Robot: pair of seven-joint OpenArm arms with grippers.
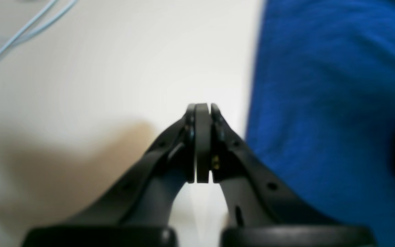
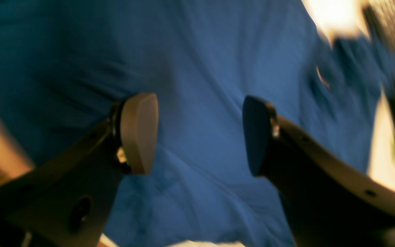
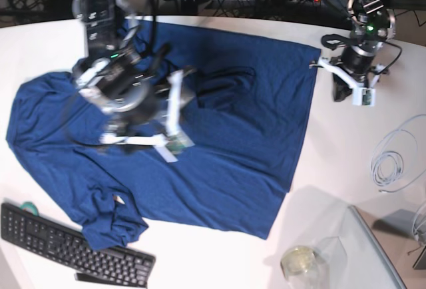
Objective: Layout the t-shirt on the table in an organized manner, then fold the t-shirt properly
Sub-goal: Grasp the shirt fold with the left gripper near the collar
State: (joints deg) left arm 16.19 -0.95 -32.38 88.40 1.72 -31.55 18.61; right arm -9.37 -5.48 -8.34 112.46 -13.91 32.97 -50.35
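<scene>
Right gripper (image 2: pixel 199 133): jaws apart, nothing between the pads, hovering over blue cloth that fills its wrist view. In the base view it sits left of centre (image 3: pixel 143 112), above the shirt's middle.

Left gripper (image 1: pixel 202 142): jaws pressed together, nothing in them. Bare white surface under it, cloth edge along the right side of its wrist view. In the base view it hangs at upper right (image 3: pixel 353 89), just beside the shirt's right edge.

T-shirt (image 3: pixel 219 142): dark blue, spread over the table (image 3: pixel 346 169), covering most of the frame's left and centre. Lower left part bunched in a lump just beside the keyboard (image 3: pixel 66 246). A fold or wrinkle shows near the upper middle.

Containers: a clear glass (image 3: pixel 299 262) at the lower right holds something pale yellowish; cannot tell what. A grey translucent tray (image 3: pixel 379 249) sits just right of it; contents not readable.

Coil of pale cable (image 3: pixel 393 162) lies at the right edge, apart from the shirt.
</scene>
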